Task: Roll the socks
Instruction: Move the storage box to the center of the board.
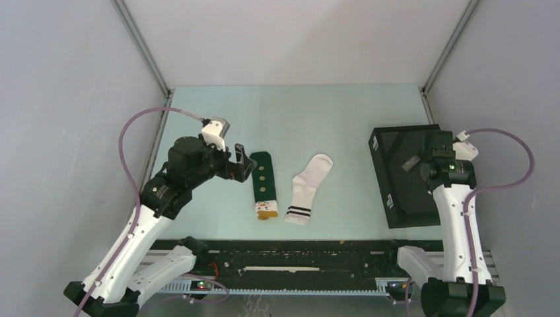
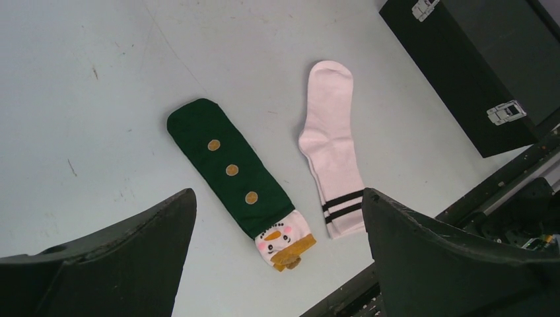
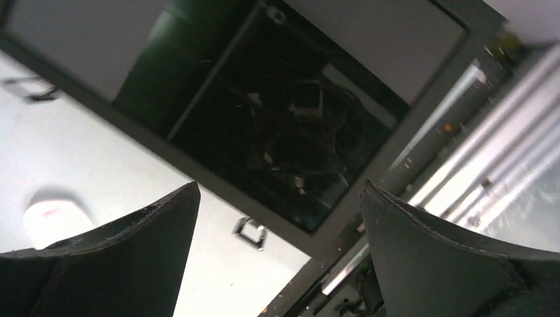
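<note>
- The dark green sock (image 1: pixel 263 185) lies flat and unrolled on the worktop (image 1: pixel 297 112), left of the middle, with its snowman-face end toward the near edge.
- The white sock (image 1: pixel 309 188) lies flat just to its right, not touching it, with its black-striped cuff toward the near edge.
- The left end effector (image 1: pixel 243 162) hovers by the green sock's far end, fingers spread and holding nothing.
- The right end effector (image 3: pixel 279 188) hangs over a black latched case (image 1: pixel 403 175) near the right edge, fingers spread and empty.
</note>
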`<act>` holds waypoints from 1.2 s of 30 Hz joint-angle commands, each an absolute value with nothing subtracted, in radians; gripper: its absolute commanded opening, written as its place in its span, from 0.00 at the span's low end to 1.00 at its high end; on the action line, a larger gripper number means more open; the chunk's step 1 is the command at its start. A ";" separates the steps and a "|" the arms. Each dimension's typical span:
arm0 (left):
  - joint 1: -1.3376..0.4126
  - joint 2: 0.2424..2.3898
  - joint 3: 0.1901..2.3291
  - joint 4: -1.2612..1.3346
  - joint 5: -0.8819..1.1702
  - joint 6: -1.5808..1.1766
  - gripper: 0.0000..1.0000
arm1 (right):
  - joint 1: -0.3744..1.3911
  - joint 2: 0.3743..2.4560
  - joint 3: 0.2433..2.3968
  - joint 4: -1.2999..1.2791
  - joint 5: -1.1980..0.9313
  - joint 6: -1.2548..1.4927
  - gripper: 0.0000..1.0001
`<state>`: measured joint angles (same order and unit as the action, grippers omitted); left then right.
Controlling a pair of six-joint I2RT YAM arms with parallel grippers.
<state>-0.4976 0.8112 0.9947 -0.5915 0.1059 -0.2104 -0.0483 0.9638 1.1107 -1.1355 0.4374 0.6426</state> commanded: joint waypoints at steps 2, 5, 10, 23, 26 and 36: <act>-0.505 0.784 0.981 -0.534 0.162 -0.200 1.00 | -0.172 1.019 1.068 -1.257 0.493 0.833 1.00; -0.505 0.786 0.973 -0.526 0.184 -0.202 1.00 | -0.219 1.023 1.026 -1.248 0.482 0.878 1.00; -0.505 0.795 0.974 -0.525 0.220 -0.199 1.00 | -0.293 0.976 0.915 -1.173 0.441 0.892 1.00; -0.512 0.827 0.980 -0.515 0.253 -0.203 1.00 | -0.442 0.843 0.790 -1.084 0.343 0.870 1.00; -0.514 0.836 0.990 -0.522 0.255 -0.203 1.00 | -0.481 0.827 0.745 -1.034 0.282 0.853 1.00; -0.514 0.830 1.001 -0.539 0.245 -0.205 1.00 | -0.518 0.855 0.677 -0.909 0.185 0.814 1.00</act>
<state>-0.5068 0.8375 0.9874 -0.5480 0.2329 -0.2100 -0.5083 0.8505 0.7040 -0.9848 0.2287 0.8345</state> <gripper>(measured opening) 0.996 0.993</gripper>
